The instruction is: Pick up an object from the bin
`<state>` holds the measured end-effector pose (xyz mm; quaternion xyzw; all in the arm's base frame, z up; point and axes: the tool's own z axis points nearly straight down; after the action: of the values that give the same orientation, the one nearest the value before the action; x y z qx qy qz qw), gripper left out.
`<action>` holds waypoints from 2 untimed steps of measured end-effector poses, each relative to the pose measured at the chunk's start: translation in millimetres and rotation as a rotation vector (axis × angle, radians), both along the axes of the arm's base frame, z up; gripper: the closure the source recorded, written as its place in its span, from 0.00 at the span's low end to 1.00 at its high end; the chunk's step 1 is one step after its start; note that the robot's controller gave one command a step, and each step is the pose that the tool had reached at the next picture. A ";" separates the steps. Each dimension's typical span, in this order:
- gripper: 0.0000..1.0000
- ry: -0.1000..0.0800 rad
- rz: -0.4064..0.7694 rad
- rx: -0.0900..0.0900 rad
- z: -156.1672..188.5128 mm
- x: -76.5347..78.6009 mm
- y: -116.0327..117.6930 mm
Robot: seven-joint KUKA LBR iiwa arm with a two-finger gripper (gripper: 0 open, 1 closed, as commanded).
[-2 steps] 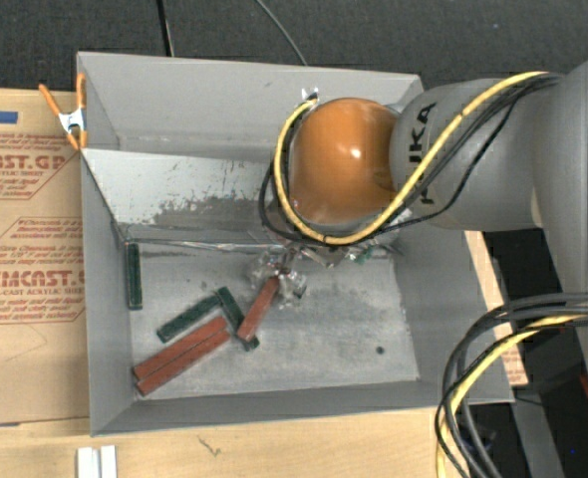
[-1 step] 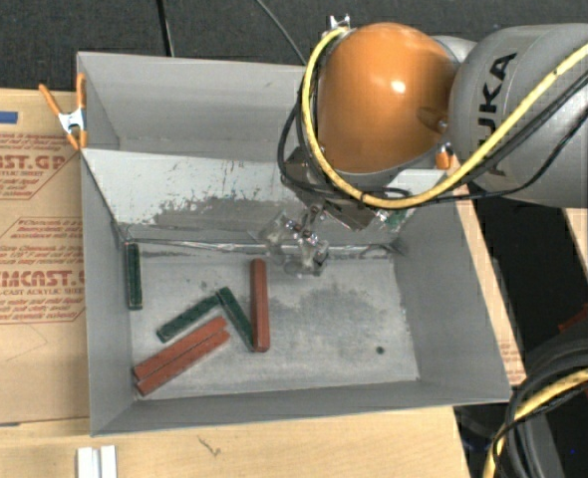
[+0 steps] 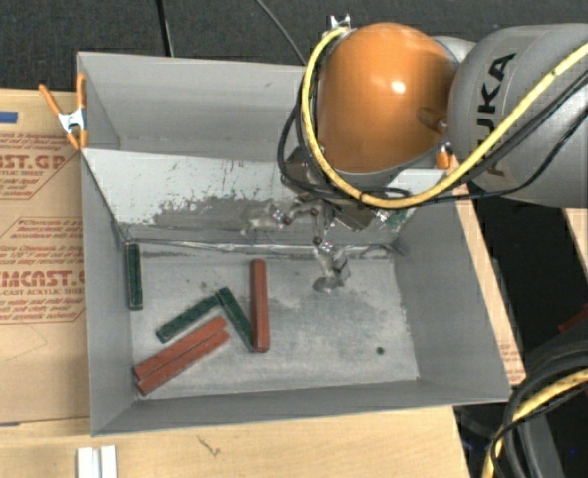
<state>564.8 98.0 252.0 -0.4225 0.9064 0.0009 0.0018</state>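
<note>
— Claw hangs low over bare bin floor, with nothing seen in it. Open or shut, I cannot tell. The nearest thing is a brown stick lying flat just to its left, apart from it.

— The risk?

— Going straight down, it would likely grab nothing. Moving left, it may push that stick into the green stick close beside it.

— Room?

— Plenty of open floor to the right and front. The sloped back wall is near behind the claw.

A red-brown stick lies flat, mid-floor in the bin. A dark green stick touches its left side. Two red-brown bars lie further left.
</note>
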 end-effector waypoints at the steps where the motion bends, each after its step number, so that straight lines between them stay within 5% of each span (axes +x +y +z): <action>1: 0.00 0.000 0.000 0.000 0.0 0.0 -0.1; 2: 0.00 -0.005 0.033 0.000 -51.2 -21.7 0.0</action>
<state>543.1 98.0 200.8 -0.4373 0.8993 0.0000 0.0042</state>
